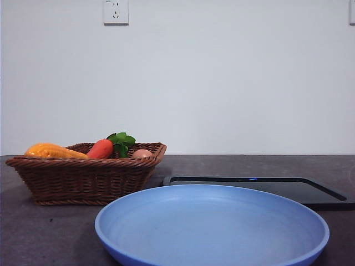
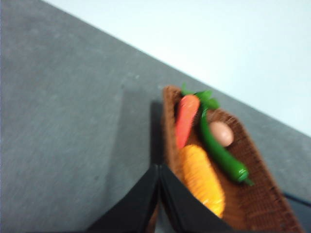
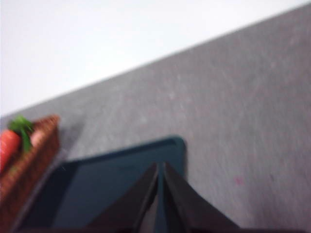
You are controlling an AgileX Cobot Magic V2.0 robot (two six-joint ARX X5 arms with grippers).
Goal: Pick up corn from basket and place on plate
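I observe the corn [image 2: 203, 175] lying in the basket [image 1: 83, 180] beside the carrot [image 2: 186, 119], a green pepper [image 2: 218, 150] and an egg [image 2: 221, 133]. My left gripper [image 2: 159, 167] is clenched and empty, short of the basket; my right gripper [image 3: 161, 167], likewise clenched, is short of the black tray [image 3: 97, 187]. The plate [image 1: 211, 230] holds nothing.

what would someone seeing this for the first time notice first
The big light-blue plate fills the foreground of the front view, bare. Behind it to the left stands the wicker basket with the orange-yellow corn, a red carrot, an egg and a green pepper inside. A flat black tray lies behind the plate to the right.
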